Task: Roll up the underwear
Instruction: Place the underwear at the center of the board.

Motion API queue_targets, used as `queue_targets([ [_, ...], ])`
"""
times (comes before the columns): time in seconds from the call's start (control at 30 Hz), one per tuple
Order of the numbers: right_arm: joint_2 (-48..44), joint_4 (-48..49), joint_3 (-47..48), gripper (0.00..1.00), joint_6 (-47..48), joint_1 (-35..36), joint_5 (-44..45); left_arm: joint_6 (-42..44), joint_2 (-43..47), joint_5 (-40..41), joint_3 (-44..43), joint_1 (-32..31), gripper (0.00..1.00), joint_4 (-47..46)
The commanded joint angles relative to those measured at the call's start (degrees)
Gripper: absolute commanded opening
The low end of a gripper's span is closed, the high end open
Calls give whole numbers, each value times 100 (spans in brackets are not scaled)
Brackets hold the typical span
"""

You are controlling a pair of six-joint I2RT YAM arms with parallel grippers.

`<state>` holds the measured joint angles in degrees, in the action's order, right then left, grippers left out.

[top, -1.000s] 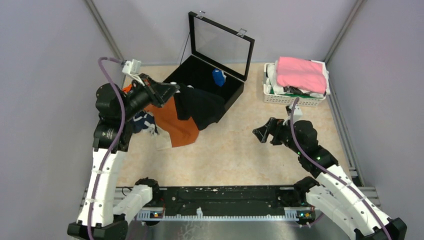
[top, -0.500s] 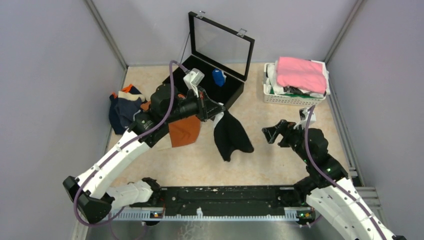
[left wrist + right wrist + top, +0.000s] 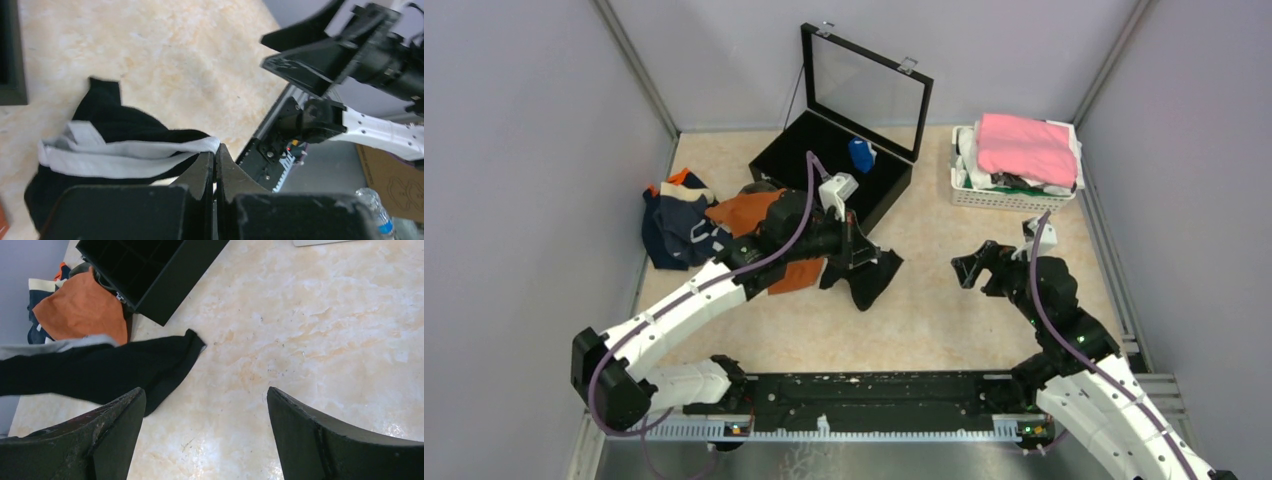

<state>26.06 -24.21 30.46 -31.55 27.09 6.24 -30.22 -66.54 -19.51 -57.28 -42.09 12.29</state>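
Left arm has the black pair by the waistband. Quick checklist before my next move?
1. Left gripper shut on the black underwear's white waistband: ok.
2. Right gripper open and empty: ok.
3. Black underwear spread flat for rolling: not ok, it lies bunched.
4. Bare table between the garment and the right gripper: ok.
5. Black underwear free of the orange underwear: cannot tell, where they meet is hidden.
6. Black box lid open: ok.
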Motion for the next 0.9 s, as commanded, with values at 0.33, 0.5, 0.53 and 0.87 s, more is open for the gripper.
queue_targets([
  [0.33,13,153,153,89,75,-52,24,323,837,1990,-1717,-696,0,2455],
  [0.5,68,162,169,90,122,-48,4,258,942,2436,-1953,-704,0,2899],
  [0.53,78,150,178,90,136,-47,-16,274,890,2457,-1961,-698,0,2910],
  [0.87,-181,-181,234,90,107,-54,157,312,-1370,989,-1338,-1591,16,739],
])
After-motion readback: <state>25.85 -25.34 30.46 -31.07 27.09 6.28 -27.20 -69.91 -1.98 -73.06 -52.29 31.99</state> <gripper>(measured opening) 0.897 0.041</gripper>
